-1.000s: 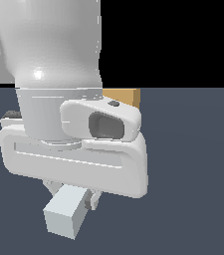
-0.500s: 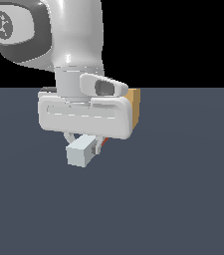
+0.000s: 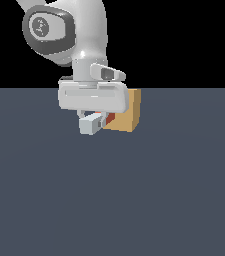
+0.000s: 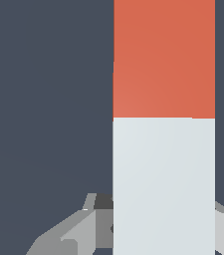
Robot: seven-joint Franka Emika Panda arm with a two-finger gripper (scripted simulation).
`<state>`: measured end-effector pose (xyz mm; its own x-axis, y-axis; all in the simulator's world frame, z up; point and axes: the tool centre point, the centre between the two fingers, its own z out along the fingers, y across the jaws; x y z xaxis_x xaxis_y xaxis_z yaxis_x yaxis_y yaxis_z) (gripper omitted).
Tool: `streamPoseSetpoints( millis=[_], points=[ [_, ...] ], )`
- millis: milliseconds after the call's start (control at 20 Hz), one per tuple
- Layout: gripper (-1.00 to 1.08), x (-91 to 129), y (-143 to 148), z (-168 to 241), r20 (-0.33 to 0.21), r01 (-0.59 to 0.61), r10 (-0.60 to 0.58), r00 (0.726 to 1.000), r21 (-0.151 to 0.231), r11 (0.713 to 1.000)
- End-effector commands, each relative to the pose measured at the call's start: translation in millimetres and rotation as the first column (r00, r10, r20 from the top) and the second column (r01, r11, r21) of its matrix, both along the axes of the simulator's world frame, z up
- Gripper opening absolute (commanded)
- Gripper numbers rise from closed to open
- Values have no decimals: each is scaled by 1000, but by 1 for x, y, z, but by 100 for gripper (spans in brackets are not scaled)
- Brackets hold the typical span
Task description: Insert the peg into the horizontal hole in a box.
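Observation:
The peg [image 3: 94, 122] is held level under my hand, its pale grey-white end toward the camera and its red-orange half [image 3: 109, 118] pointing at the tan box [image 3: 128, 112]. In the wrist view the peg [image 4: 163, 124] runs the height of the frame, red-orange half away from my fingers [image 4: 71, 231]. My gripper [image 3: 92, 117] is shut on the peg's pale half. The red tip is still short of the box's face; the hole is hidden behind the peg and my hand.
The dark blue-grey floor [image 3: 134, 200] spreads all around the box. My white arm [image 3: 79, 35] rises above the hand on the exterior view's left.
My hand has carried the peg away from the camera toward the box. The red end, apart from the box before, is now nearer but still short of its face.

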<state>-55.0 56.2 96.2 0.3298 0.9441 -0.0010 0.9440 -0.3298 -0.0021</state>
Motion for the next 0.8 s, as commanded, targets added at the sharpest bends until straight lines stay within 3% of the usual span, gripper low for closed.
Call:
streamPoseSetpoints(
  millis=[0, 400, 750],
  points=[
    [-100, 2, 21, 7, 2, 12, -12, 1000, 0, 1000],
    [-100, 8, 65, 20, 2, 34, -34, 999, 0, 999],
    [-100, 11, 74, 22, 2, 39, -39, 999, 0, 999]
  ],
)
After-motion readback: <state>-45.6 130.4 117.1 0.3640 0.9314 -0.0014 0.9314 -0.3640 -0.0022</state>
